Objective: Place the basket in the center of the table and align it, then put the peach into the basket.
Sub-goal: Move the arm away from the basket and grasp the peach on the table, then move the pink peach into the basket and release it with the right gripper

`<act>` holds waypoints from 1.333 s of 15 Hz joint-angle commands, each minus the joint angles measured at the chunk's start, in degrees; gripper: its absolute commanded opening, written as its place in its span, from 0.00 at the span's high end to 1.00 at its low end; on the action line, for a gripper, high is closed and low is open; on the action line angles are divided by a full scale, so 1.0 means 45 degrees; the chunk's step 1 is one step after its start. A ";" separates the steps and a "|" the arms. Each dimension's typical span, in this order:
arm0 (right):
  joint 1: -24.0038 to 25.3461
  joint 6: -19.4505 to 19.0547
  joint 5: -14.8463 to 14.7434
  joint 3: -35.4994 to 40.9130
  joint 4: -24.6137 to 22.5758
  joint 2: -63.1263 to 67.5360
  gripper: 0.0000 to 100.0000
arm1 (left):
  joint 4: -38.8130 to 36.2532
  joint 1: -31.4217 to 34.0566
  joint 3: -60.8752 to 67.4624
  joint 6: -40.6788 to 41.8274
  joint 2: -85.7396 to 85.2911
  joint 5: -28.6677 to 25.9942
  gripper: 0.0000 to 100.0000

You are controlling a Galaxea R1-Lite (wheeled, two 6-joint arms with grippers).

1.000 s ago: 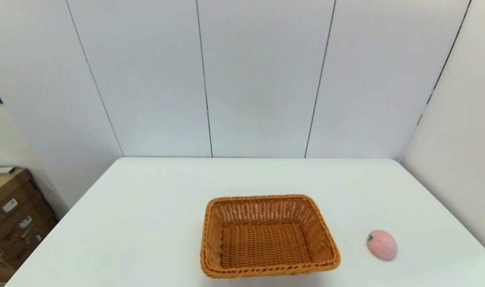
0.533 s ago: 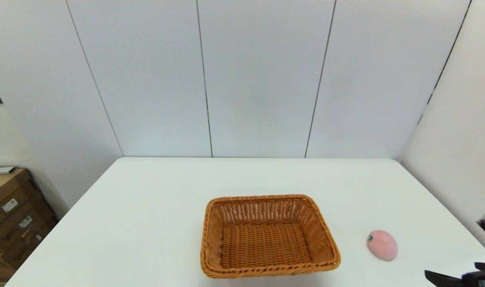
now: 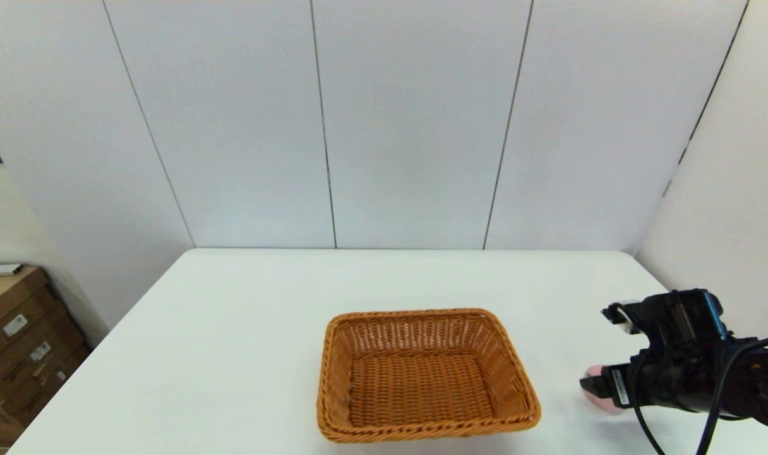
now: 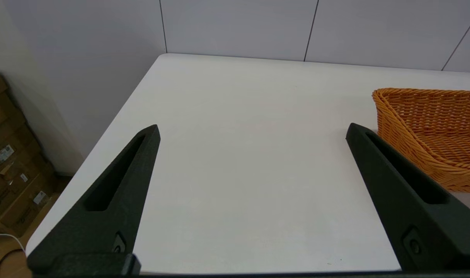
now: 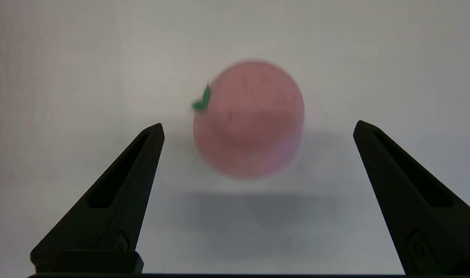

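R gripper (image 5: 258,127) above the peach (image 5: 248,119), jaws wide open, untouched; L gripper (image 4: 252,131) open too.

right arm: it has come in from the table's right edge and now reaches over the table (image 3: 245,328), where a second ago only its gripper tips showed.
right gripper (image 5: 258,129): now hangs above the peach (image 5: 250,119), fingers spread wide.
peach in head view: now mostly hidden behind the gripper.
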 commanded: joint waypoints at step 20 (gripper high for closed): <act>0.7902 0.2439 -0.0049 -0.4441 0.3975 -0.3904 1.00 | 0.0001 0.0000 -0.0001 -0.0006 0.0002 0.0012 0.00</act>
